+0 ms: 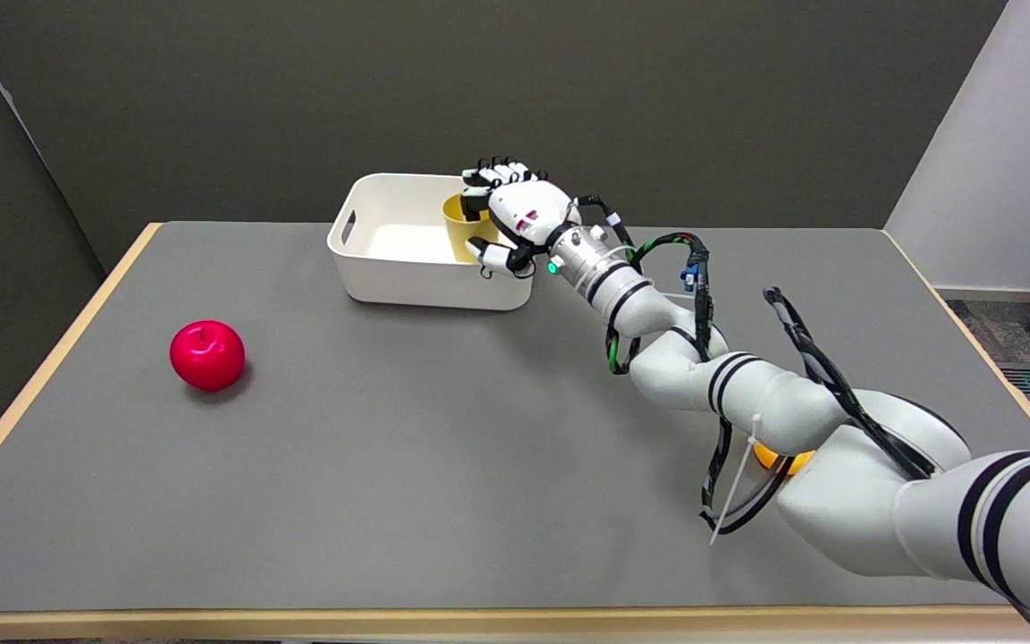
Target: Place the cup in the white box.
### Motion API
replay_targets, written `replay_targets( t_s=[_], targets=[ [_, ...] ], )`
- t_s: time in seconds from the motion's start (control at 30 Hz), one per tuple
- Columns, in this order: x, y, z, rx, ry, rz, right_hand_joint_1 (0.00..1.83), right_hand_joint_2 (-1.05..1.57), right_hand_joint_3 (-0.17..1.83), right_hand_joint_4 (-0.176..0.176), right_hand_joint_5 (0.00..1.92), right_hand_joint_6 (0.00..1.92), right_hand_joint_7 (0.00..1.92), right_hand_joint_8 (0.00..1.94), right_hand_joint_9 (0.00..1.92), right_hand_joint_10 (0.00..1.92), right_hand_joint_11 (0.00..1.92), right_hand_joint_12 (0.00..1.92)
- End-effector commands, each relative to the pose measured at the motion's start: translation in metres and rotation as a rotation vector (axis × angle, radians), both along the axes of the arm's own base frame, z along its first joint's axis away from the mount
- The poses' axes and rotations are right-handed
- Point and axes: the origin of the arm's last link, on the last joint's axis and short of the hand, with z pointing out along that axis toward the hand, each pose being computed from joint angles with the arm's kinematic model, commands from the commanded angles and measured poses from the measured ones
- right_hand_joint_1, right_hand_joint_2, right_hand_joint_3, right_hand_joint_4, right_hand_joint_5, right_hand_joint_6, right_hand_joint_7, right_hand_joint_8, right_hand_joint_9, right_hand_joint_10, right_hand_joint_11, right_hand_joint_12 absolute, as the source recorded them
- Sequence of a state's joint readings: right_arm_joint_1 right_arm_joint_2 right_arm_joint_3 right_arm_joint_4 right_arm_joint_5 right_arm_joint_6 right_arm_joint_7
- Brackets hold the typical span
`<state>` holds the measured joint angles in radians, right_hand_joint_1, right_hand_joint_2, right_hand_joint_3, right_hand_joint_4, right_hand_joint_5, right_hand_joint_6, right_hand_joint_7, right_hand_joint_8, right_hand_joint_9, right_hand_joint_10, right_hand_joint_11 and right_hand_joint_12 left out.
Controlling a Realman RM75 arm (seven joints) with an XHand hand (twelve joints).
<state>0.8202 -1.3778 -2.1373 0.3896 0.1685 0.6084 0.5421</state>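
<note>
Right hand (515, 215) wraps the yellow cup (463, 229) w/ fingers over its far side & thumb in front, keeping it upright inside the white box (390, 277), right end. Can't tell if it's resting on the box floor. Red apple (206, 354) sits well apart on the surface (434, 465).

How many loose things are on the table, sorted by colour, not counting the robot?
Red: 1, the apple
White: 1, the box
Yellow: 1, the cup, held by the right hand inside the box
Orange: 1, a thing mostly hidden under the arm
Total: 4
</note>
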Motion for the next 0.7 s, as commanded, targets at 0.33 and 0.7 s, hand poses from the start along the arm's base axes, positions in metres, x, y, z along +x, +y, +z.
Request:
replay_targets(
  t_s=[0.33,0.7],
  targets=[
    [0.004,0.007,0.019,-0.005,-0.160,0.009,0.50,0.60,0.97,0.126,0.03,0.33,0.00,0.03,0.00,0.22,0.00,0.65],
    [0.058,0.082,0.051,0.063,-0.471,0.374,0.62,0.70,0.94,0.040,0.01,0.25,0.00,0.15,0.13,0.64,0.00,0.91]
  ],
)
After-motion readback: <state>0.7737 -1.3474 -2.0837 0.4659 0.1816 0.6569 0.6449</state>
